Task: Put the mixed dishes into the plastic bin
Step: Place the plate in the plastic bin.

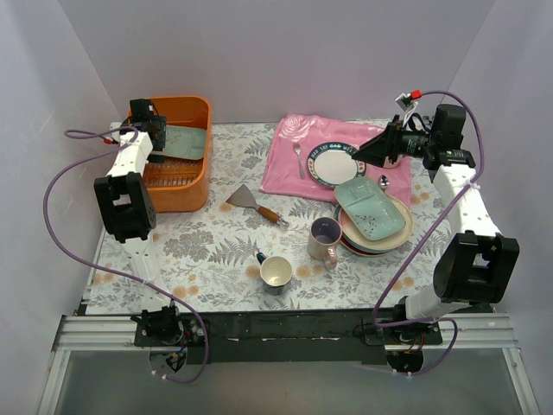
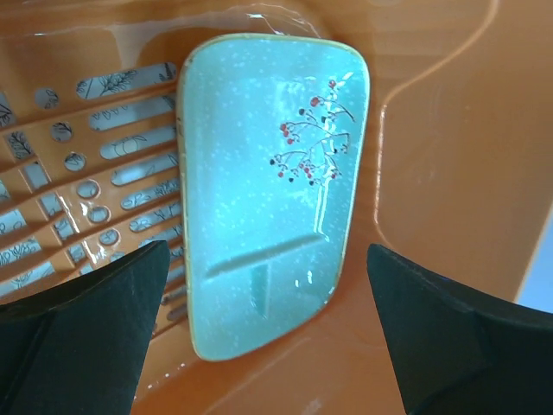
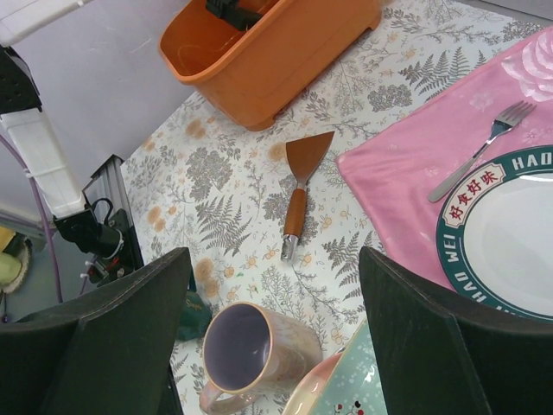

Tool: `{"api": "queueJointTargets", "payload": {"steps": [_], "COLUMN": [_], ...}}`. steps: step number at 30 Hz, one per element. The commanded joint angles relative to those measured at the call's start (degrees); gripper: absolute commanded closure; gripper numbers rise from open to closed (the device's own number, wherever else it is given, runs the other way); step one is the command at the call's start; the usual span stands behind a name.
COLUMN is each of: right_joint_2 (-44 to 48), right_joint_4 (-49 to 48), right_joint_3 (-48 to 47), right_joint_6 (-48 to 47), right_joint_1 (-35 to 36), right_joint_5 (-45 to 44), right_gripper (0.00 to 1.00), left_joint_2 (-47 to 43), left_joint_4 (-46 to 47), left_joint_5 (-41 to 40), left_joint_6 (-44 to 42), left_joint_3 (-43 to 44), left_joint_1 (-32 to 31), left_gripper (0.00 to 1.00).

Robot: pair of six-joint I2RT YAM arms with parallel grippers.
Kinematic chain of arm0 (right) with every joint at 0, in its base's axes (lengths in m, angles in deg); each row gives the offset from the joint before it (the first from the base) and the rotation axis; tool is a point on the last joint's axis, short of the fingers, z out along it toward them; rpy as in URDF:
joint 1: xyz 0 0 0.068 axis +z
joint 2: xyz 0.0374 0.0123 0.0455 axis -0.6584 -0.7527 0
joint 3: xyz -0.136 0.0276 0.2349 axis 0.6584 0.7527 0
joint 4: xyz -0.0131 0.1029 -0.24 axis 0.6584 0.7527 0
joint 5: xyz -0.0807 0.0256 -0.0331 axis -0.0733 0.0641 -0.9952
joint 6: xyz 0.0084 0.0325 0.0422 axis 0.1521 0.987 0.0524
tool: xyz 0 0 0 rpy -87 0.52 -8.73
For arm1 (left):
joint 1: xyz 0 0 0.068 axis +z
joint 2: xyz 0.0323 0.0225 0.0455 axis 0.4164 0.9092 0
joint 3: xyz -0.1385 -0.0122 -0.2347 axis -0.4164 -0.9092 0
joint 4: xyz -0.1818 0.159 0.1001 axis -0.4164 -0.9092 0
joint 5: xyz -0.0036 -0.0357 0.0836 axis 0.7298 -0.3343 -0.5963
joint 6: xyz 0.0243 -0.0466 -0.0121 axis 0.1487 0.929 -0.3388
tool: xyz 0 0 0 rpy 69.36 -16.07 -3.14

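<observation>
A mint-green tray-plate with a red berry sprig lies inside the orange plastic bin, leaning on its wall; it also shows in the top view. My left gripper hangs open and empty just above it, over the bin. My right gripper is open and empty above the pink cloth. Below it a second mint tray-plate tops a stack of plates. A lilac mug stands left of the stack, and shows in the right wrist view between my open fingers.
A blue-rimmed white plate, a fork and a spoon lie on a pink cloth. A wooden-handled spatula lies mid-table. A cream mug with a dark handle stands near the front edge.
</observation>
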Motion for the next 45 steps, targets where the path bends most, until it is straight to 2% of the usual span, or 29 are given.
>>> {"api": "queueJointTargets", "payload": {"steps": [1,7,12,16,27,33,40,45], "right_joint_2": [2.58,2.94,1.8,0.21,1.27,1.97,2.32,2.5], "right_joint_4": [0.98,7.48,24.95,33.94,37.46,38.34,38.08,38.6], "right_joint_3": [-0.32,-2.78,-8.75,-13.59,-12.37,-10.09,-6.66,-5.95], "right_joint_6": [-2.43,-11.12,-27.26,-32.91,-32.58,-32.58,-31.18,-32.75], "right_joint_1": [-0.34,-0.78,-0.96,-1.05,-1.22,-1.31,-2.19,-3.15], "right_joint_5": [0.72,-0.95,-8.22,-15.53,-31.26,-34.43,-37.25,-37.52], "right_gripper": [0.13,0.13,0.13,0.12,0.11,0.08,0.04,0.01], "left_joint_2": [-2.94,-7.69,-10.42,-14.37,-28.69,-35.46,-39.95,-40.48], "left_joint_4": [-6.76,-6.84,-11.93,-13.96,-9.76,-4.57,1.15,5.72], "left_joint_5": [0.75,2.67,4.35,4.09,5.84,10.5,22.09,34.92], "left_joint_6": [16.16,12.47,5.72,0.34,-12.85,-19.25,-24.89,-28.32], "left_joint_3": [1.83,-0.29,-0.47,-3.09,-14.96,-20.15,-24.54,-25.87], "left_joint_1": [0.63,1.77,2.91,2.91,2.91,2.82,2.82,2.3], "left_gripper": [0.02,0.02,0.02,0.02,0.02,0.02,0.02,0.02]}}
